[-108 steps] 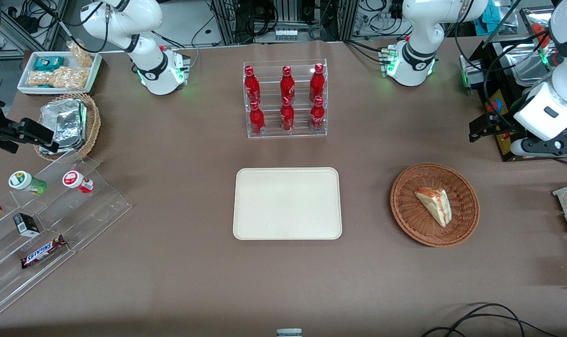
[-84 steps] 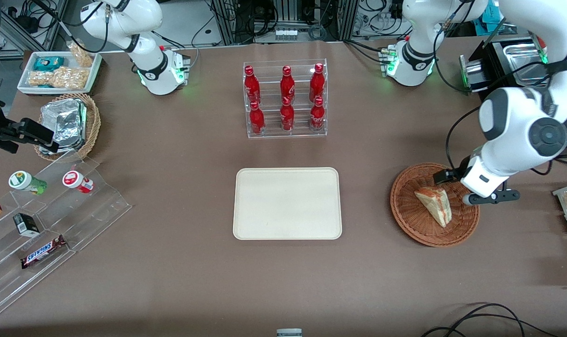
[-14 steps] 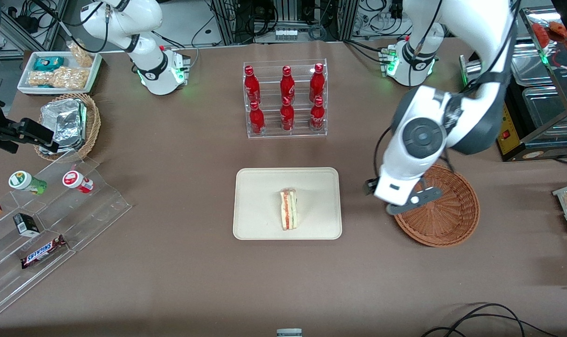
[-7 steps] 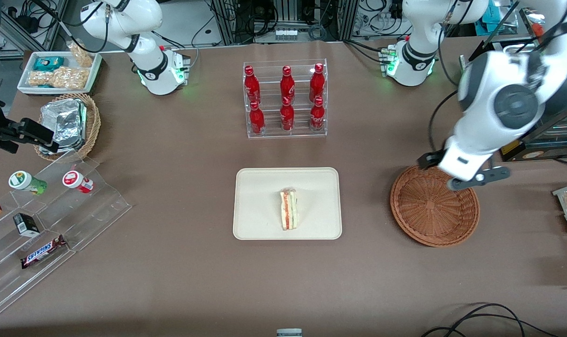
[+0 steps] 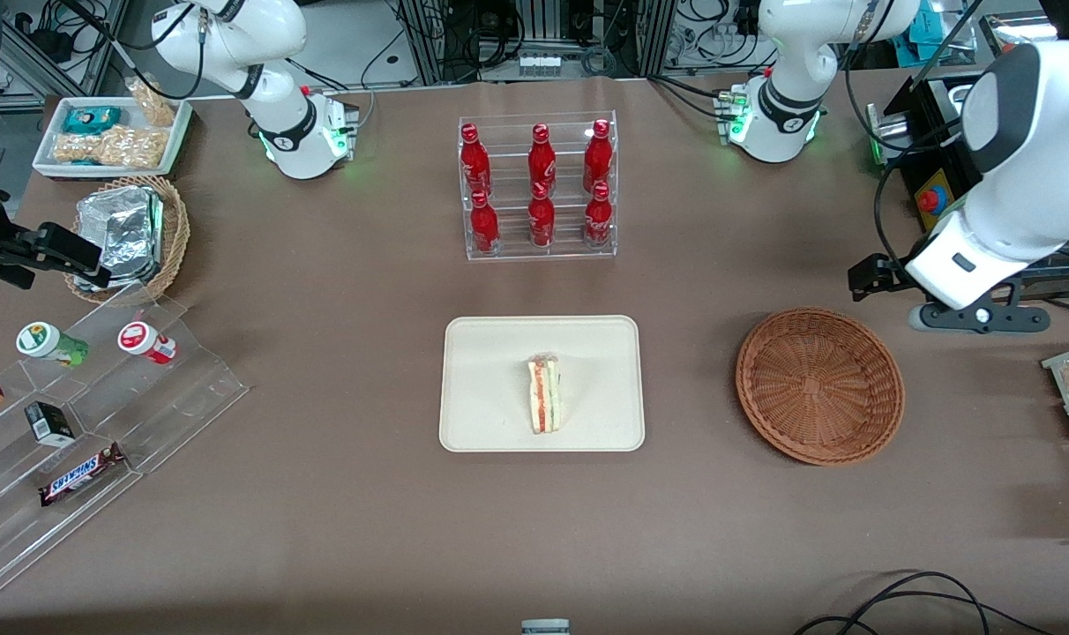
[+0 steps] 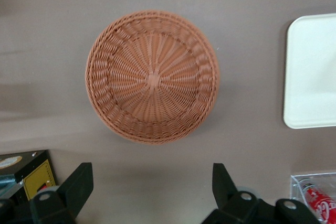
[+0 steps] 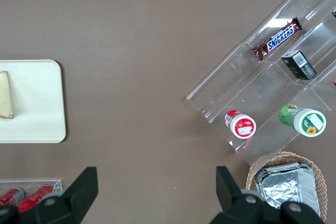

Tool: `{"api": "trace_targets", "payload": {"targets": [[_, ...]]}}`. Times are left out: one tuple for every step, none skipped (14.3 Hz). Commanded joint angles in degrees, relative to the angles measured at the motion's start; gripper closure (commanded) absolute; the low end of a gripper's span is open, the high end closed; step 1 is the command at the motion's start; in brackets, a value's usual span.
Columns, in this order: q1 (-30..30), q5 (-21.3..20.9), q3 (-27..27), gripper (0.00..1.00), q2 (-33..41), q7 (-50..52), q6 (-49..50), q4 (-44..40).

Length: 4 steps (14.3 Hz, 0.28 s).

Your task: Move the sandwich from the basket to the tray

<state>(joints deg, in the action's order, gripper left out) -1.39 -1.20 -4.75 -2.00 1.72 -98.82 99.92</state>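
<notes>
The sandwich (image 5: 545, 395), a pale wedge with red and green filling, lies on the cream tray (image 5: 499, 353), near its middle; it also shows at the right wrist view's edge as the sandwich (image 7: 5, 95). The reddish-brown wicker basket (image 5: 819, 384) holds nothing, and the same empty basket (image 6: 152, 77) fills the left wrist view. My gripper (image 5: 978, 317) hangs high above the table beside the basket, toward the working arm's end and a little farther from the front camera than it. Its gripper (image 6: 151, 170) fingers stand wide open with only bare table between them.
A clear rack of red bottles (image 5: 539, 190) stands farther from the front camera than the tray. A stepped acrylic shelf (image 5: 102, 414), a tan basket of foil packs (image 5: 129, 234) and a white snack tray (image 5: 111, 137) sit toward the parked arm's end. A black box (image 6: 26, 169) is near my gripper.
The sandwich went from the basket to the tray. Over the last second my gripper swung from over the basket's side away from the tray, out toward the working arm's end.
</notes>
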Motion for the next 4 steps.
{"api": "trace_targets", "payload": {"targets": [[0.5,2.4,2.6,0.00,0.4,-1.9,1.0,-2.5],[0.5,2.5,2.7,0.00,0.4,-1.9,1.0,-3.1],[0.5,2.5,2.7,0.00,0.2,-1.8,1.3,-3.8],[0.5,2.5,2.7,0.00,0.2,-1.9,1.3,-3.9]]}}
